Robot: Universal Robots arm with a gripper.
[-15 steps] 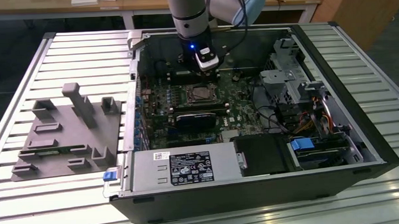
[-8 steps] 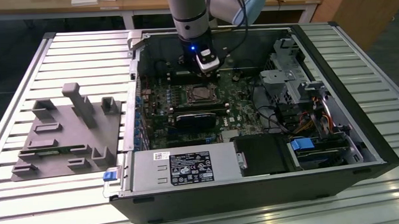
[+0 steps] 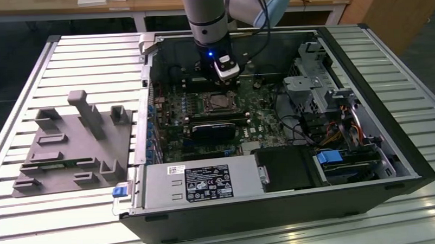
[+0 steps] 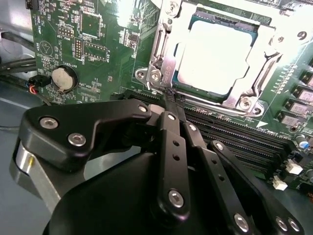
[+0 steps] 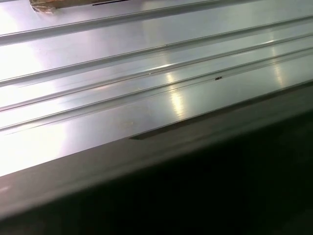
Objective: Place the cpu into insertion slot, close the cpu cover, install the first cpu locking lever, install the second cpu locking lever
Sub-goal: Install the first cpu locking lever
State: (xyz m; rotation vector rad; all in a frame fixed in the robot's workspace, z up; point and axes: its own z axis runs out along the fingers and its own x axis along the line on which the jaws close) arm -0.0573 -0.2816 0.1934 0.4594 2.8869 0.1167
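One arm is at work, reaching down into the open computer case [image 3: 392,164] that lies on the ribbed metal tabletop [image 5: 146,58]. In the second wrist view the claw [image 4: 172,100] has its two black fingers pressed together at the tips. Whether a thin lever end is caught between them cannot be told. The cpu [image 4: 215,54] is seated, its pale metal top showing through the square window of the cpu cover [image 4: 167,61]. The cover lies flat over it, which I judge to mean the first two steps are done. In the exterior view the insertion slot [image 3: 206,104] sits mid-board between the far wall of the case and the dark expansion card [image 3: 212,132], with the claw low over the board just on its far side. Governing relation: the socket assembly lies directly ahead of the fingertips. The tips are at the corner of the cover next to a screw post [image 4: 155,75], on the side that borders the long black memory slots [image 4: 234,128]. From that corner one edge of the cover runs straight away from the claw, and the other runs parallel to the memory slots. A grey fixture block [image 3: 73,143] stands on the tabletop well apart, on the exterior view's left. The labelled power supply [image 3: 198,182] occupies the near end of the case.
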